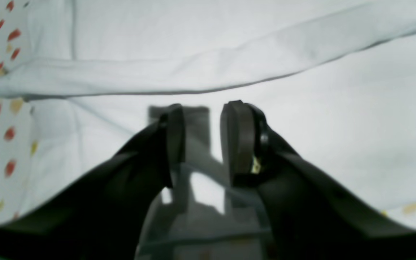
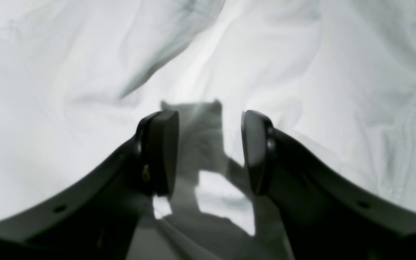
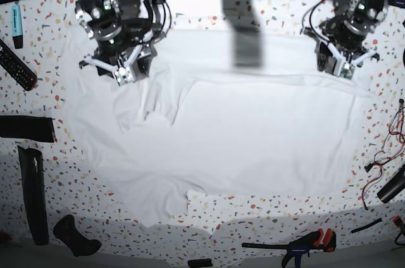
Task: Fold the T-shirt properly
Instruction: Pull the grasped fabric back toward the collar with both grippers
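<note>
White T-shirt (image 3: 253, 135) spread flat on the speckled desk (image 3: 285, 208), partly folded, with a rumpled patch under the right gripper (image 3: 123, 72). Both grippers hover above the shirt's far edge, jaws parted and empty; the left gripper (image 3: 338, 66) hangs over a long fold ridge (image 1: 193, 72). Risk: thin cloth may let the jaws pinch a single layer, or drag the ridge askew; the rumpled patch could set as a lopsided crease.
</note>
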`<state>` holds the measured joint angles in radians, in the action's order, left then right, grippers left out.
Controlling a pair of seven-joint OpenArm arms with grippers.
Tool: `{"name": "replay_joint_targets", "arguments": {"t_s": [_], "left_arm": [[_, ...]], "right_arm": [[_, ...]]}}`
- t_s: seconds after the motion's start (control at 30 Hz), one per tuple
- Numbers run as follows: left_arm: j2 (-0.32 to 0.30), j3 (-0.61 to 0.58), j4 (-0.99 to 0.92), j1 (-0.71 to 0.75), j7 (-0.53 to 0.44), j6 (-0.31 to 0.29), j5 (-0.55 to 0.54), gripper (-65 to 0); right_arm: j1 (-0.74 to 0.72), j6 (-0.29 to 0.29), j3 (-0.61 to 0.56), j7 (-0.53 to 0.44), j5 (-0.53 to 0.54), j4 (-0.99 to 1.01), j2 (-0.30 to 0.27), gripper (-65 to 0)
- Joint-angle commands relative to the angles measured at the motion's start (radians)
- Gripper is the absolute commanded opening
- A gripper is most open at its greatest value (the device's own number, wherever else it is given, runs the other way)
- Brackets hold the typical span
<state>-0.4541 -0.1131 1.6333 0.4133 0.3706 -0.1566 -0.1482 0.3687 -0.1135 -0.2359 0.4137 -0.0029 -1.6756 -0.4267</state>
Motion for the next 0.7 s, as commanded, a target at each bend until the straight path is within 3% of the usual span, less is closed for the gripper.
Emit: {"name": "replay_joint_targets", "arguments": {"t_s": [0.0,0.23,0.67], "left_arm": [[-0.012,-0.003,0.007,0.045,0.108,0.002,0.039,-44.6],[-0.012,-0.003,0.103,0.153,0.105,0.097,0.173,-44.6],[-0.012,-0.004,0.155,0.197,0.176,0.113,0.201,-44.6]], "right_arm": [[0.039,-0.018,-0.005,0.108,0.002,-0.005,-0.008,-35.3],[0.133,-0.018,-0.005,0.14,-0.003,-0.075,-0.008,-35.3],[0.214,-0.017,-0.005,0.183,-0.074,-0.166,-0.008,-35.3]]}}
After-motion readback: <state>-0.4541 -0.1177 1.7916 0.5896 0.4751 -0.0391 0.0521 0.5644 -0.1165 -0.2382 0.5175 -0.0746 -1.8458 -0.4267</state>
